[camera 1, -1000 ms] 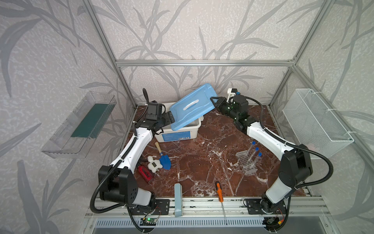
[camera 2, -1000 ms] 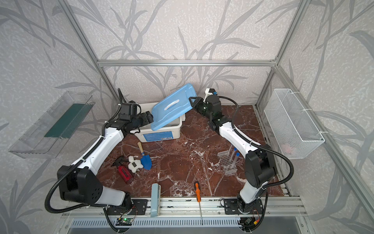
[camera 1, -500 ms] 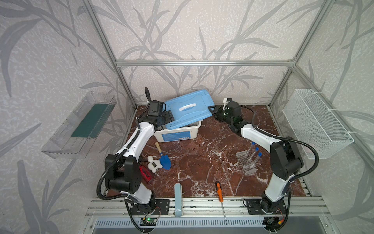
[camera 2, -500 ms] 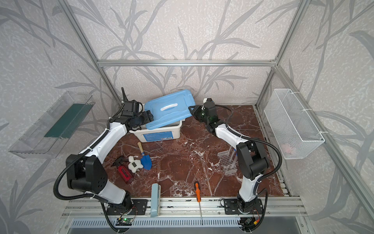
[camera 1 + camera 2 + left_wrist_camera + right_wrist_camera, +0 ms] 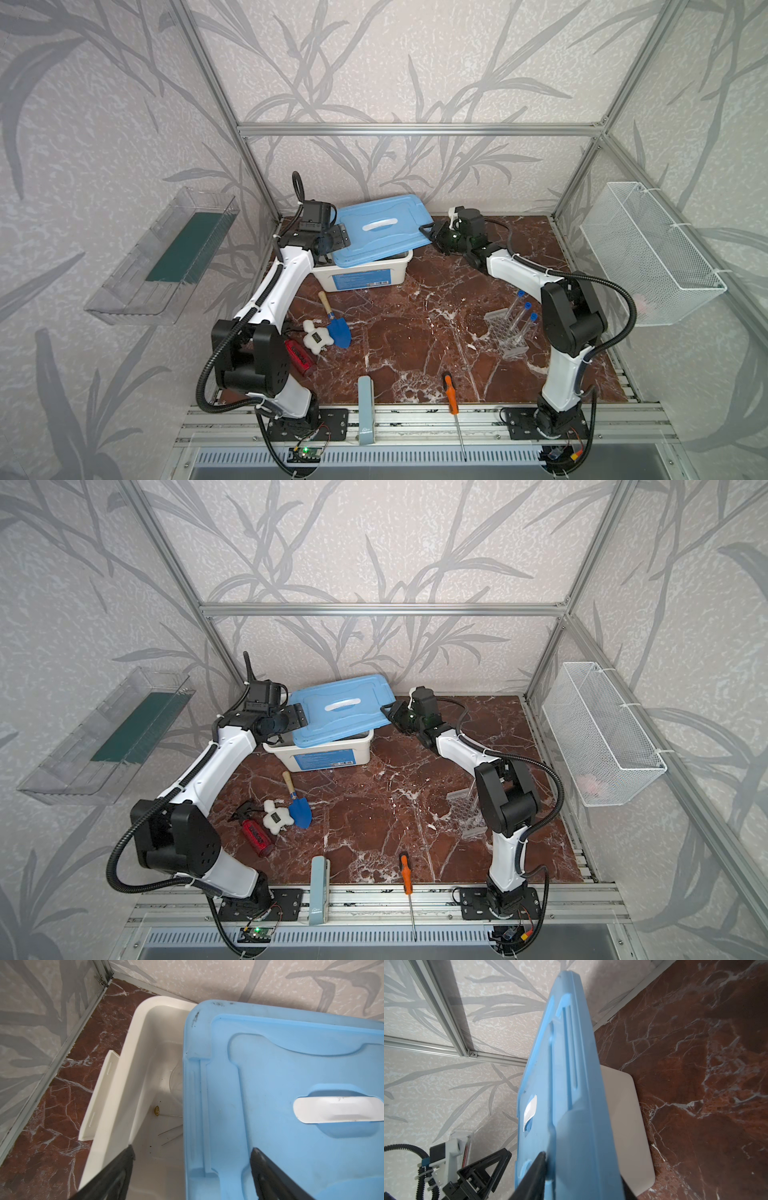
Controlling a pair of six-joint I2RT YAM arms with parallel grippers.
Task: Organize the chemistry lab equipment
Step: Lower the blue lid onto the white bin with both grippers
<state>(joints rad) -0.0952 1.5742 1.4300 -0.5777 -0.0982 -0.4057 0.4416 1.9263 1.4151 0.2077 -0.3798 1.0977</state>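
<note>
Beaker point(image 5: 176, 1082) and rods point(image 5: 169, 1133) are lying in the bin point(image 5: 133, 1084); rack point(image 5: 505, 332) and tubes point(image 5: 528, 306) are waiting outside. Left jaws are gaping empty; right jaws' hold on the lid point(image 5: 374, 245): cannot tell.

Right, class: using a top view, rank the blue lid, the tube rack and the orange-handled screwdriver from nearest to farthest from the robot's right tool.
1. The blue lid, at the back on the white bin; its right edge lies at the right tool.
2. The tube rack, mid-table on the right.
3. The orange-handled screwdriver, at the front edge.
</note>
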